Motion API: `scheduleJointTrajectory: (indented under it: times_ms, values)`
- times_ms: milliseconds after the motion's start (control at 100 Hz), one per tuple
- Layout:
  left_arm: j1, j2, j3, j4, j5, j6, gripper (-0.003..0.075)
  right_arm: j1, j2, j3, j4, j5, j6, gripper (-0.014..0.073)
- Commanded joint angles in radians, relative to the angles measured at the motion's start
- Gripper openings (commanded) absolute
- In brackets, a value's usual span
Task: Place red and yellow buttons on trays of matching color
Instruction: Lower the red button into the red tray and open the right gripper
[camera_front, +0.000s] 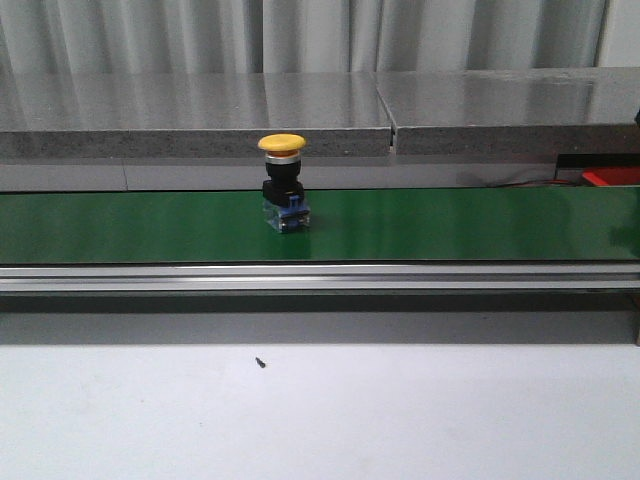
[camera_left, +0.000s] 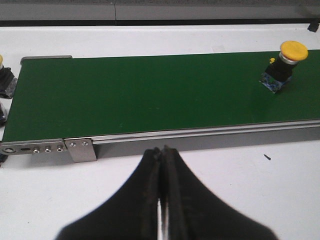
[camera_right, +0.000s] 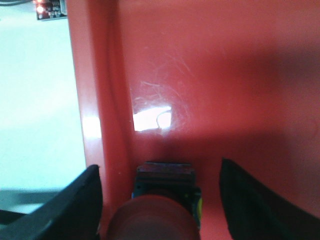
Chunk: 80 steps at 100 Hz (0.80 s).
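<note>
A yellow button (camera_front: 282, 145) with a black body and blue base stands upright on the green conveyor belt (camera_front: 450, 225). The left wrist view shows the same yellow button (camera_left: 292, 50) far along the belt (camera_left: 140, 95). My left gripper (camera_left: 162, 150) is shut and empty, hanging over the white table just before the belt's metal rail. In the right wrist view a red button (camera_right: 152, 217) rests in the red tray (camera_right: 210, 75), close to the tray's wall. My right gripper (camera_right: 160, 167) is open around it, with both fingers clear of it. No yellow tray is in view.
A grey ledge (camera_front: 200, 115) runs behind the belt. A red object (camera_front: 612, 177) with a cable lies at the far right of the front view. Dark button parts (camera_left: 6, 82) sit off the belt's end. A small black speck (camera_front: 260, 363) lies on the white table.
</note>
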Motion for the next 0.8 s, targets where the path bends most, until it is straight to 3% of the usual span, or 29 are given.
scheduleJointTrajectory:
  times_ms: [0,360,790]
  values:
    - [-0.006,0.002,-0.027,-0.016,-0.072,-0.01,-0.0019,-0.001,-0.107,-0.035,0.013,-0.025,0.002,0.0509]
    - [-0.006,0.002,-0.027,-0.016,-0.072,-0.01,-0.0019,0.01,-0.264,-0.012,0.073,-0.011,0.002,0.0507]
    - [-0.006,0.002,-0.027,-0.016,-0.072,-0.01,-0.0019,0.095,-0.524,0.262,0.071,-0.113,-0.044,0.0507]
